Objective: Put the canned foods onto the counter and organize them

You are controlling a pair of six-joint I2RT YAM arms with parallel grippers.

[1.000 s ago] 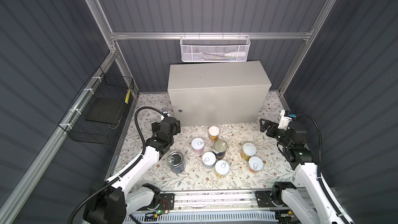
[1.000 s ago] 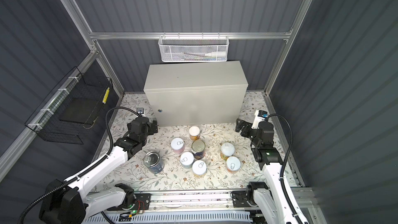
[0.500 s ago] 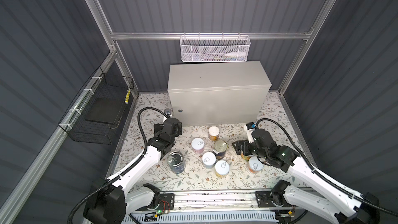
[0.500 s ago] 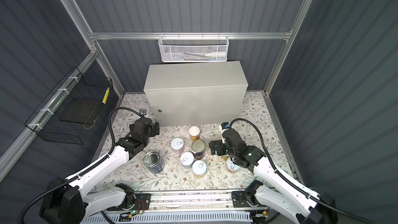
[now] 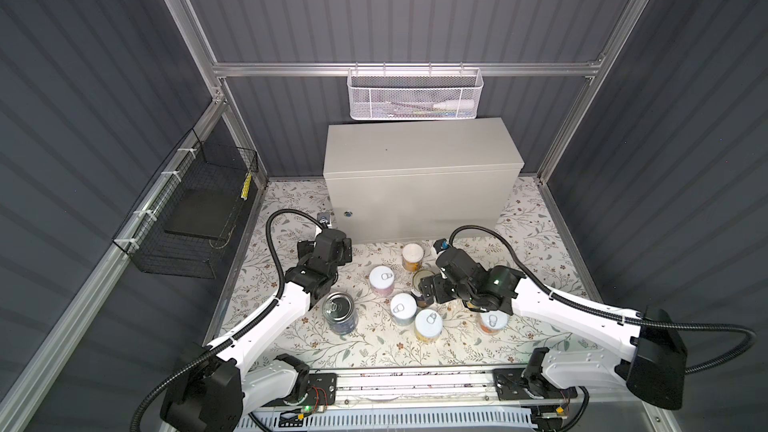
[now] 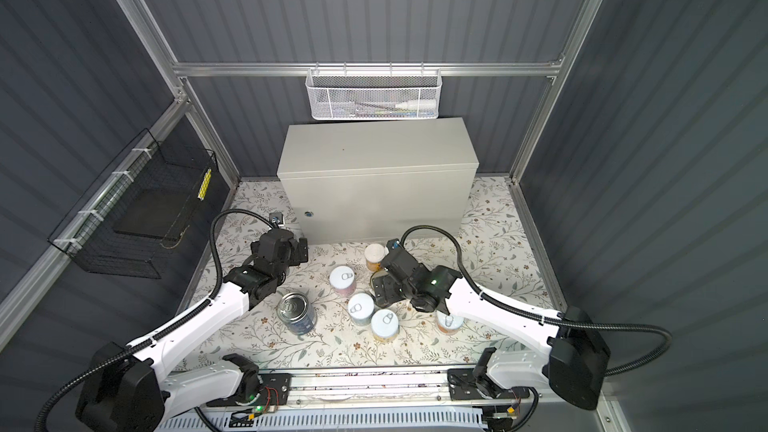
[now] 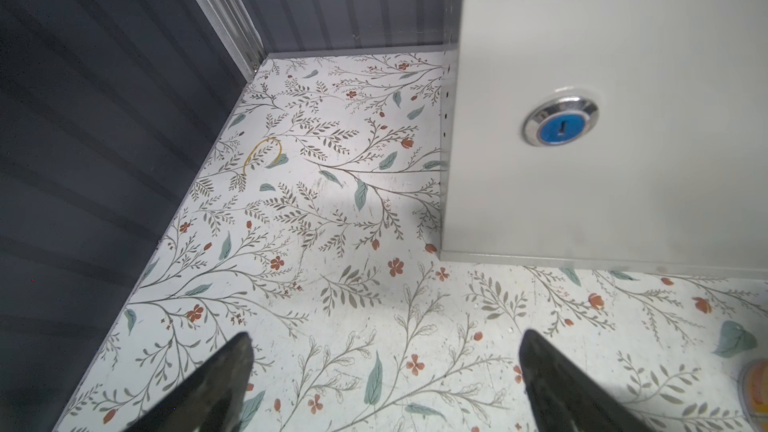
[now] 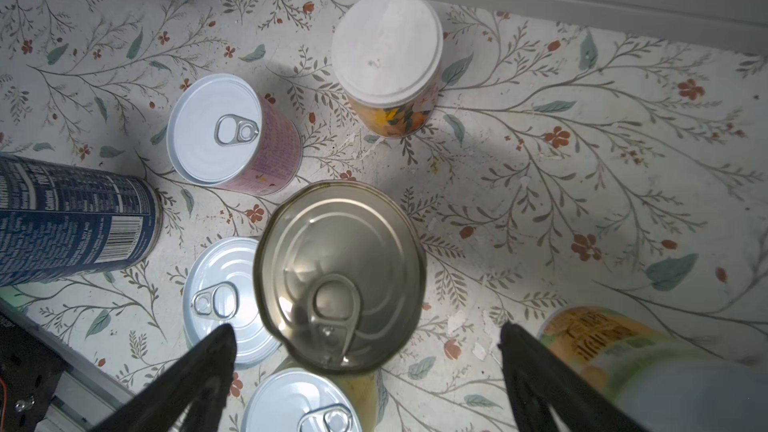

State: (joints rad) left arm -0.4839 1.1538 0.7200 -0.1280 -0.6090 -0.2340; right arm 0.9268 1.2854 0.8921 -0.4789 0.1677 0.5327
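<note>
Silver-lidded big can [image 8: 338, 272] is the one to go for right now, I reckon. The right gripper [image 8: 368, 334] hangs just over it with its jaws spread wide and nothing in them. The left gripper [image 7: 386, 340] is splayed and empty too, parked over bare floral mat [image 5: 374, 351] near the front corner of the counter [image 5: 415, 147], close to its lock [image 7: 561, 120].

All the cans stand upright on the mat in front of the counter, and none is on its flat top yet. I count 7 in a top view, though the right arm could be covering more.

How I'd do this pick:
- That can is wide, so the jaws look like they'd only just clear it. Centre them on the lid before dropping.
- 1 fingertip [image 8: 224, 338] sits over a white-lidded can [image 8: 220, 297] packed just beside the target, so it'd probably land on that lid. I'd twist the wrist until the 2 fingers drop into free gaps: the far side is open mat.
- Grab low on the wall, not at the rim, then lift straight up so the pink-label can [image 8: 232, 135] and the orange-label can [image 8: 388, 51] don't get knocked.
- Set it at the back of the counter, leaving room in front.

The other big can [image 5: 340, 311] stands apart, right beside the left arm. Easy one for later.
</note>
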